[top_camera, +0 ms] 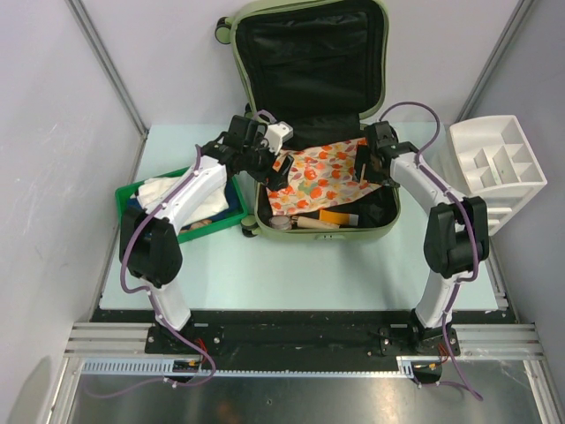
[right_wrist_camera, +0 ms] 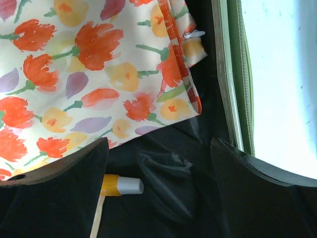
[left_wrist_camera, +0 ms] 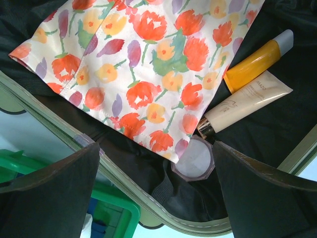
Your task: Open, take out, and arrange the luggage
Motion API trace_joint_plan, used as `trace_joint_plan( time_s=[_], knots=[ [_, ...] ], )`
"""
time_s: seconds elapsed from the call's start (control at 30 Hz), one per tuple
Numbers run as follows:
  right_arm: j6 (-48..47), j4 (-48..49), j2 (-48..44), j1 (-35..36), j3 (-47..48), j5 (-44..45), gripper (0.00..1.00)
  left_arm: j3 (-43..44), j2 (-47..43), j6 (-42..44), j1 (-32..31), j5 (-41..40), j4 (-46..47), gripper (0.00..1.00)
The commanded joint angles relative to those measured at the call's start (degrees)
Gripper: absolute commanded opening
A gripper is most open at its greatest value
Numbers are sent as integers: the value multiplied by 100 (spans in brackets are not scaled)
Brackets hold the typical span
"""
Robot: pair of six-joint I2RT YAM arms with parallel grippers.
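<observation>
The luggage (top_camera: 309,62) lies open mid-table, lid propped back. The left gripper (left_wrist_camera: 156,146) and the right gripper (right_wrist_camera: 159,141) hang released above its floral pouch (top_camera: 318,172), which partly covers an orange tube (left_wrist_camera: 255,62). A green tray (top_camera: 132,196) sits left and a white organizer (top_camera: 494,163) right.

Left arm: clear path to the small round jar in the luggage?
Probably yes. Its jaws stand open over the jar, whose lid is mostly uncovered. The floral cloth only overlaps its edge and the cream tube lies alongside, not on top.
</observation>
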Motion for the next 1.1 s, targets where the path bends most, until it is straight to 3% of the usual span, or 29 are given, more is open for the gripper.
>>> trace_joint_plan(
  time_s=[0.0,0.33,0.5,0.7,0.8,0.83,0.9,1.07],
  knots=[
    [698,-18,52,73,-70,300,89,296,-63,63,10,53,75,100],
    [1129,641,562,-111,-45,266,91,261,-125,89,10,-18,66,100],
    [866,1292,536,-129,-45,362,81,208,-151,54,10,-35,67,100],
    [181,2205,229,-59,-457,547,60,111,-221,72,10,-27,75,100],
    [-74,2399,255,-59,-449,548,31,94,-239,89,10,-35,67,100],
    [-179,2530,255,-50,-449,486,13,76,-239,98,10,-44,66,100],
    [-417,2698,229,11,-449,329,0,50,-265,124,10,-62,66,100],
    [-1383,3374,18,310,-563,-435,0,-126,-423,134,18,-132,66,100]
  ],
)
